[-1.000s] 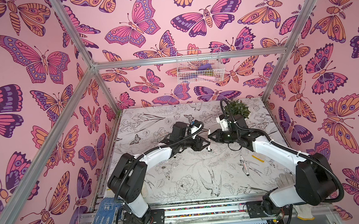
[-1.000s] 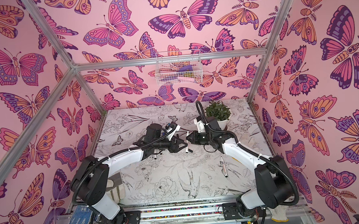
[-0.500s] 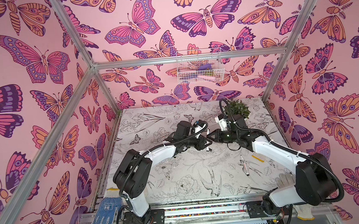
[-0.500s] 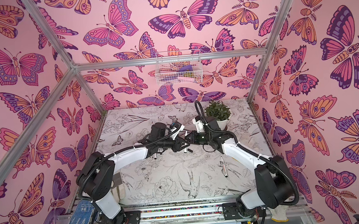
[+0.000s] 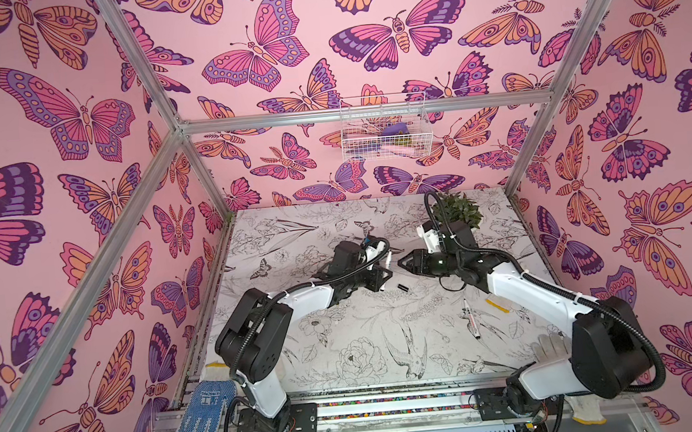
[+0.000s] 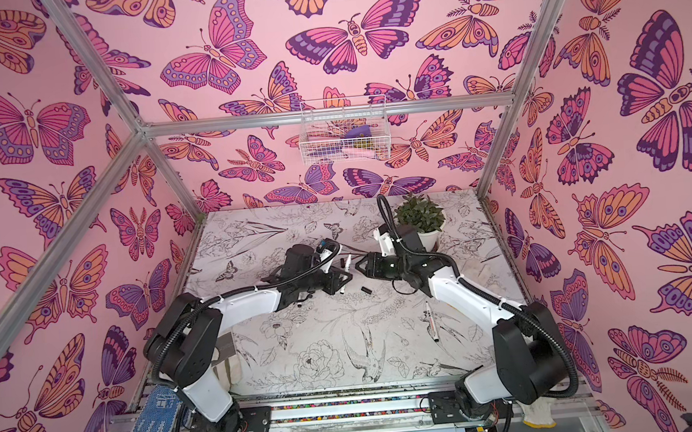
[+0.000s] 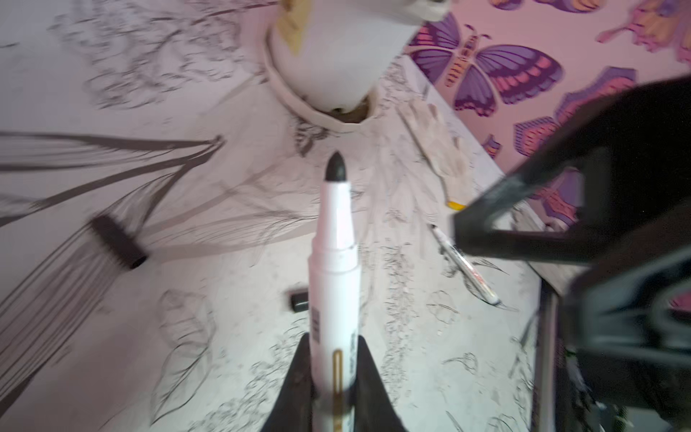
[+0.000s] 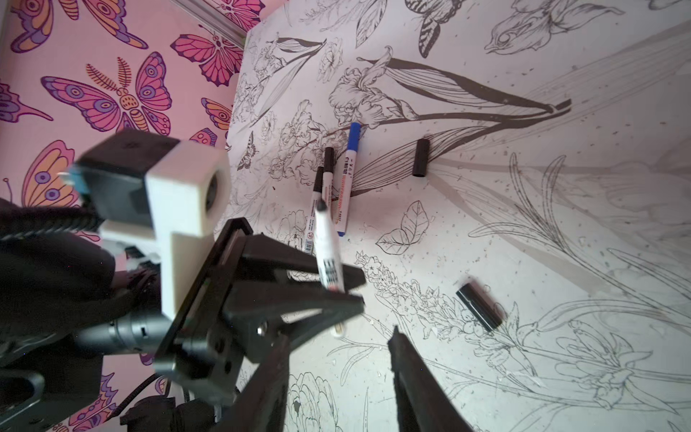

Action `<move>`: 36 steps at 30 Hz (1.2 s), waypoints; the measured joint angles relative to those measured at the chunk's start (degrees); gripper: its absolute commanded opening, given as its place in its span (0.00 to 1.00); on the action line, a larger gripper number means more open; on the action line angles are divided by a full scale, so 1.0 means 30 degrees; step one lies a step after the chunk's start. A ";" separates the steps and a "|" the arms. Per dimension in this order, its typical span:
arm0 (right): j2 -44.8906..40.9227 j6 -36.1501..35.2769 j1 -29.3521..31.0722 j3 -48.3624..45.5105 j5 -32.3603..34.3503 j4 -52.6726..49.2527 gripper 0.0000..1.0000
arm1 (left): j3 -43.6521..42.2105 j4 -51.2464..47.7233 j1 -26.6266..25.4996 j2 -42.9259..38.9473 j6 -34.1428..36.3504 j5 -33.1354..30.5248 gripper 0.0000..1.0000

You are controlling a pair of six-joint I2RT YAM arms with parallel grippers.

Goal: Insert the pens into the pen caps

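The step in hand is judged to be the capping of the fourth pen. An uncapped pen (image 7: 334, 262) is clamped by its barrel in the left hand (image 7: 332, 344) at mid-surface, with the dark tip left free and aimed toward the far right. The right hand (image 5: 402, 263) is held just to the right of it, with its jaws apart and nothing between them.

A black cap (image 5: 403, 287) is seen lying on the surface (image 5: 345, 342) just nearer than the two hands, and a second black cap (image 8: 420, 157) lies apart from it. Three capped pens (image 8: 346, 179), one with a blue cap and two with black, are laid side by side left of the middle, beneath the left hand. One more loose pen (image 5: 470, 321) lies on the near right and appears to be uncapped.

For the next move, the nearer black cap would have to be picked up by the right hand, with its open end kept clear. That end would then have to be lined up with the held pen's tip and pressed on along the barrel's axis, while the pen is kept steady.
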 measured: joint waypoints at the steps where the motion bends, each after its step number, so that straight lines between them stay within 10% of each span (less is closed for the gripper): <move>1: 0.0015 -0.0087 0.0000 -0.0036 0.0000 -0.0226 0.46 | -0.0284 0.0066 0.0291 -0.0124 -0.0255 -0.0510 0.00; 17: 0.6907 -0.1756 0.0532 0.1443 -0.1668 -0.5202 0.44 | -0.0852 0.0984 0.1202 -0.2273 -0.0831 -0.3818 0.00; 36: 1.1125 -0.2528 0.0510 0.8546 0.3803 -0.8539 0.44 | -0.0852 0.0903 0.1202 -0.2280 -0.0248 -0.4022 0.00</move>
